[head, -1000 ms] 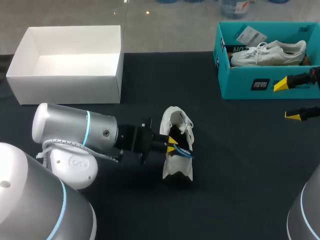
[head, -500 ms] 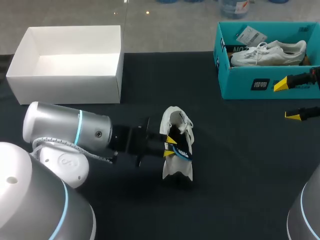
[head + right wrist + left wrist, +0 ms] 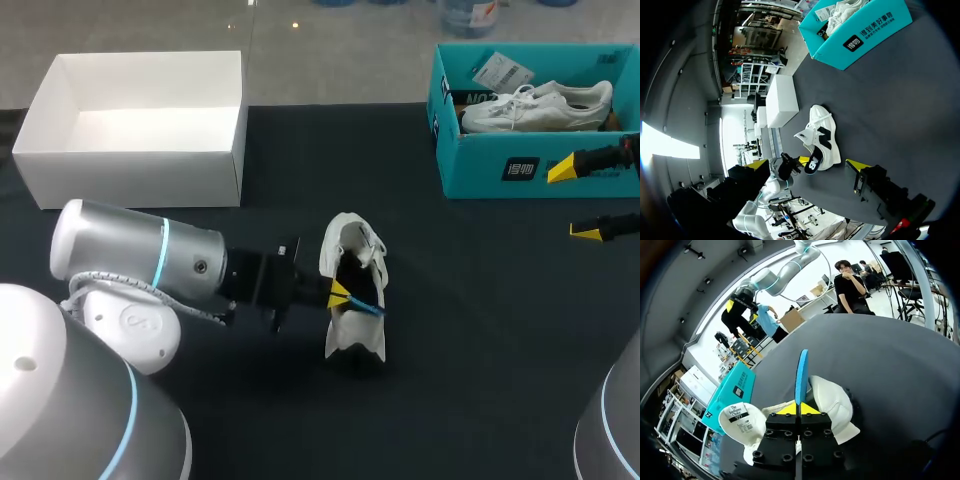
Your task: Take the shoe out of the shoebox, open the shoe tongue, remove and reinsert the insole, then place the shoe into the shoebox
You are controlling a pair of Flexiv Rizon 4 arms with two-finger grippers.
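White shoe [image 3: 355,340] lies on the dark table [image 3: 480,330] near its middle, well apart from the teal shoebox [image 3: 470,160] at the far right. In the right wrist view the upper carries a black mark on its side and the heel is black and white. The opening faces the left arm.

Left gripper [image 3: 338,293] is at the shoe's opening. Its yellow tips are pressed together on the thin blue insole [image 3: 802,372], which runs edge-on out from between them, ahead over the shoe. How far its other end sits inside the shoe cannot be told.

Right gripper [image 3: 582,200] hangs at the table's right edge, just in front of the shoebox, fingers spread wide and gripping nothing. A second shoe [image 3: 535,105] lies in the shoebox. A white box [image 3: 130,165] stands at the far left.

Change: compared with 1.0 s ago the left arm has drawn back a little toward the left. Compared with 0.5 s ago it has edged slightly forward again. The insole remains gripped. The shoe and the right gripper have not shifted.
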